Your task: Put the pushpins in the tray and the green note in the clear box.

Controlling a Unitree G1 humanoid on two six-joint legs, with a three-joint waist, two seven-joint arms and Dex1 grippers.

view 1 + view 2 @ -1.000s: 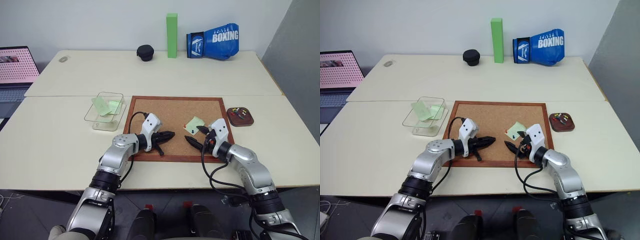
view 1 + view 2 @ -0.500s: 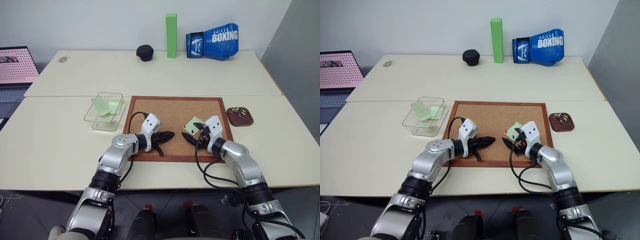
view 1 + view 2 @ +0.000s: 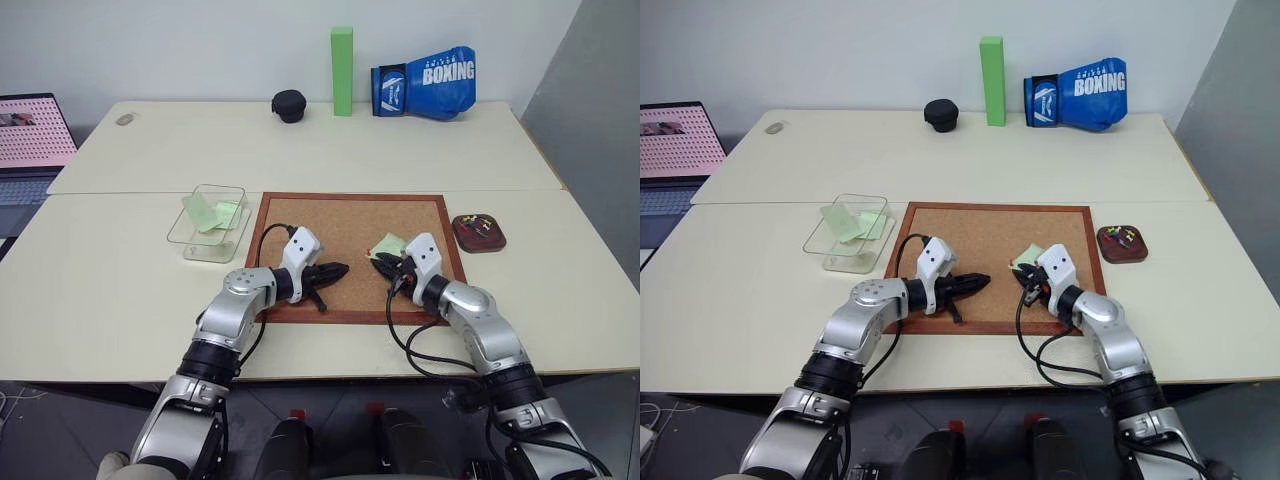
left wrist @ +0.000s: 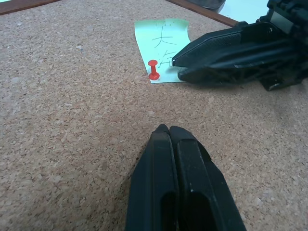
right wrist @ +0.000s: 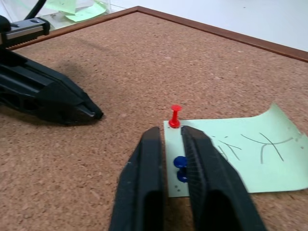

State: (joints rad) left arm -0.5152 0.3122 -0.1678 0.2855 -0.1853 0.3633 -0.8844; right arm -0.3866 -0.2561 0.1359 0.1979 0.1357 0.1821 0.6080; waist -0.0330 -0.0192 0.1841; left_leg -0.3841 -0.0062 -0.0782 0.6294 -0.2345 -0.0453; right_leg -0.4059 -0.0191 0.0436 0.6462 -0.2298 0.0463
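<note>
I can't make out the pins in the tray (image 3: 479, 232) from the head camera, just coloured specks. On the cork board (image 3: 340, 225), the right gripper (image 5: 169, 135) is closing on a blue pushpin (image 5: 180, 163) stuck in the green note (image 5: 245, 154); a red pushpin (image 5: 174, 115) stands just past its tips. The left gripper (image 4: 167, 131) is clenched empty. The clear box (image 3: 208, 222) holds other notes.

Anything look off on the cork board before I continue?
Nothing damaged or spilled. The green note lies slightly askew on the cork board, pinned by a red pushpin; the right gripper is closing around a blue pushpin.
</note>
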